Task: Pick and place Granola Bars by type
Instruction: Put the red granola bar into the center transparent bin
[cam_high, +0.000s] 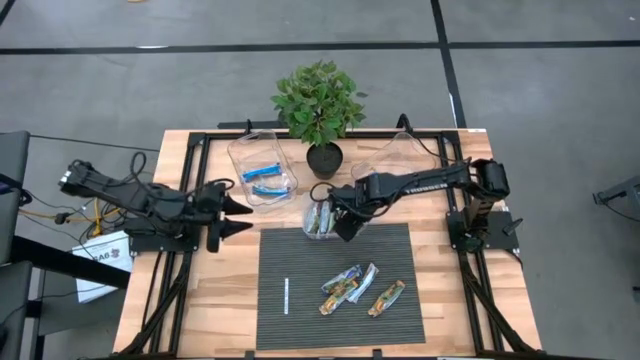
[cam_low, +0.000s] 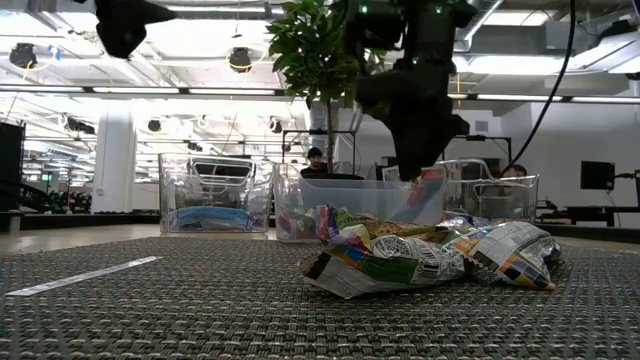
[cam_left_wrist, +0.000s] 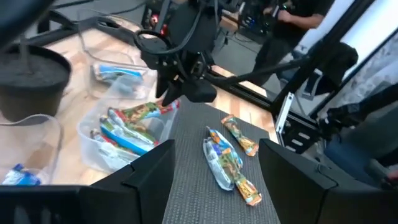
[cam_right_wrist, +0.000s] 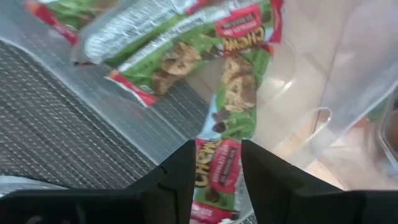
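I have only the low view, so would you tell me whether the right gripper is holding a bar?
Observer: No, the right gripper is part open, reaching for a green-and-red bar.
Operator: Over what?
Observer: Over the middle tub, which holds similar bars.
Operator: And the left arm?
Observer: The left gripper waits open, left of the mat.

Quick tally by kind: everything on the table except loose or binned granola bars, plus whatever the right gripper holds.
Clear plastic tubs: 3
Potted green plant: 1
Dark ribbed mat: 1
Thin white stick: 1
Green-and-red wrapped granola bar in the right gripper: 0
Total: 6
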